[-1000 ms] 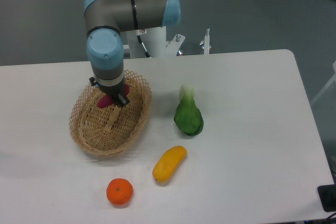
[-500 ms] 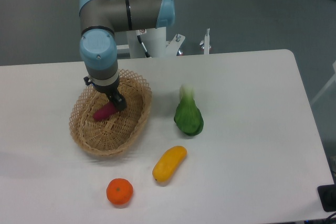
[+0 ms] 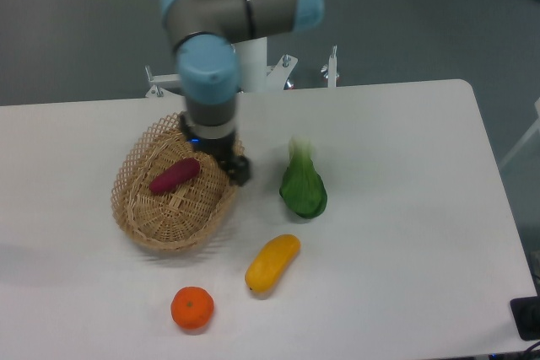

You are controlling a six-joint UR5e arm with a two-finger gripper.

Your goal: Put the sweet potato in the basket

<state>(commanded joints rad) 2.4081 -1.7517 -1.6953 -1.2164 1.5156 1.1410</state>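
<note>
A white table (image 3: 405,208) stands on a grey floor, and the blue and grey robot arm reaches over it from the back. The small purple-pink sweet potato (image 3: 175,175) lies inside the oval, light-tan woven wicker basket (image 3: 135,217), near the middle of its floor. Nothing is holding it. The gripper (image 3: 237,170) sits over the basket's rim at about 2 o'clock, apart from the sweet potato. It has nothing in it that I can see. I cannot tell how far its fingers are spread, because the arm hides them.

So the main job looks done: the sweet potato is in the basket. I think all that is left is for the arm to lift away.

From the basket, a green leafy vegetable (image 3: 303,186) lies at 3 o'clock, a long yellow fruit (image 3: 272,263) at 4 o'clock, and a round orange (image 3: 192,308) at 6 o'clock.
</note>
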